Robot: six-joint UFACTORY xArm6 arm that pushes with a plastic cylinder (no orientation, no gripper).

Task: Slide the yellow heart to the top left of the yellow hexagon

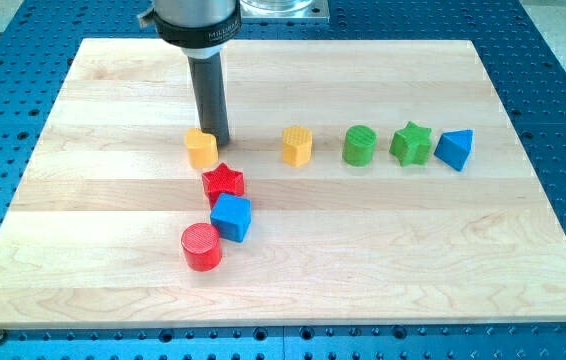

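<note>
Rod end, no fingers on this rig, nothing held: my tip (pixel 215 139) sits on the board just to the right of the yellow heart (pixel 201 147), touching or nearly so, can't tell which. Dark rod runs up from there to a silver collar (pixel 195 22) at the view's top; collar has small printed text, cut off and too small to read.

Counts: eight blocks total. Two yellow, two green, two red, two blue... correct tally: 2 yellow, 2 green, 2 red, 2 blue is right; blue is 2, so eight blocks.

Yellow hexagon (pixel 297 145) lies to the right of the heart, apart from it, same row. Further right in that row: green cylinder (pixel 359 145), green star (pixel 411 143), blue triangle (pixel 455 149), star and triangle nearly touching.

Below the heart: red star (pixel 224 181), then blue cube (pixel 231 216) touching it, then red cylinder (pixel 201 246) against the cube's lower left.

Wooden board (pixel 103 100) rests on a blue perforated table (pixel 563 80). No other writing visible.
</note>
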